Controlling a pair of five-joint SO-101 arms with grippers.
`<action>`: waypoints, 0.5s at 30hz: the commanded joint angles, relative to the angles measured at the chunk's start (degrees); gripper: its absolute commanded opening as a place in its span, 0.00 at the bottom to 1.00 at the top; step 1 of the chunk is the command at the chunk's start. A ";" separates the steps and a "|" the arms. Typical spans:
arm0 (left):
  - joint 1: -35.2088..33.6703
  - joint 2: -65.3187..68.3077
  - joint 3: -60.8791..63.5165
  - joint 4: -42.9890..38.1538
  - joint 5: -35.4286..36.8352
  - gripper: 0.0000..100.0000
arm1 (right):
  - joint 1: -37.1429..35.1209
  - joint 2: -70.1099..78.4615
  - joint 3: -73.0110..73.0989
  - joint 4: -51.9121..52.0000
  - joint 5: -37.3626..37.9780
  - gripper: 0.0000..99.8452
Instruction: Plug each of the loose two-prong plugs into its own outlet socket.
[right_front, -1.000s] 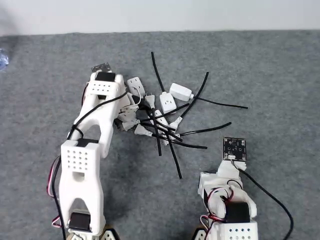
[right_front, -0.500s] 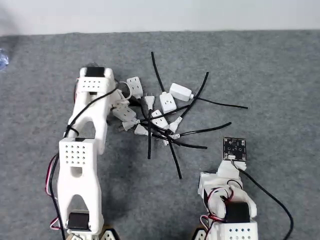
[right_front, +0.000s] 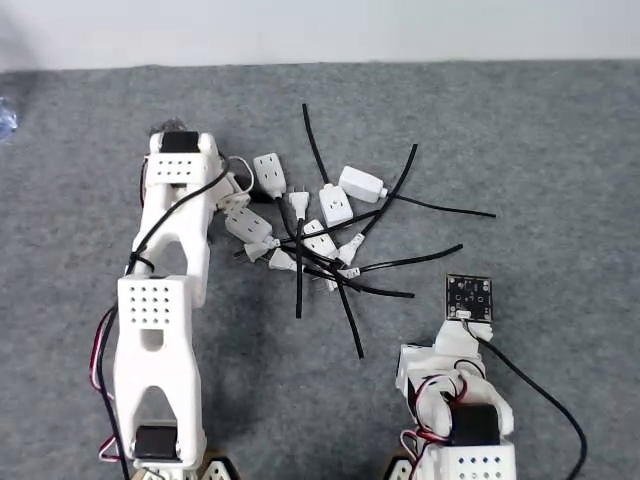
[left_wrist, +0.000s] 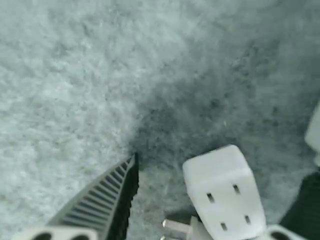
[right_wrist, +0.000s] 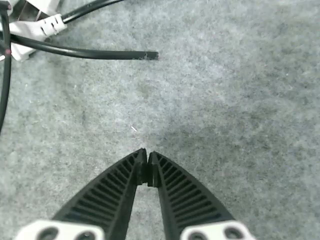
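Note:
A tangle of white two-prong plugs, white socket blocks and black cords (right_front: 300, 270) lies mid-table. One socket block (right_front: 268, 170) sits at the pile's left edge, another (right_front: 335, 205) near its middle, with a plug (right_front: 298, 203) between them. My left gripper (right_front: 178, 138) is at the pile's far-left side. Its wrist view shows one black finger (left_wrist: 117, 200) clear of a white socket block (left_wrist: 222, 195), with a metal prong (left_wrist: 175, 225) just beside it. My right gripper (right_wrist: 147, 172) is shut on nothing, over bare carpet near a cut cord end (right_wrist: 150, 55).
Grey carpet covers the table. The right arm (right_front: 455, 400) is folded at the front right, apart from the pile. Loose cords (right_front: 450, 210) reach out to the right of the pile. There is open carpet at the front middle and back right.
My left arm has swung to the left, and the left side of the pile shifted with it. One black cord now lies straight front to back. The right arm has stayed still.

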 joint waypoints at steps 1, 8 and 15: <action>0.00 0.88 -2.33 0.00 1.05 0.46 | 0.13 -0.57 0.97 0.66 0.26 0.01; 0.18 1.14 -2.33 0.53 1.32 0.23 | 0.13 -0.57 0.97 0.66 0.26 0.01; 2.11 1.49 -1.80 0.62 -5.45 0.03 | 0.13 -0.57 0.97 0.66 0.26 0.01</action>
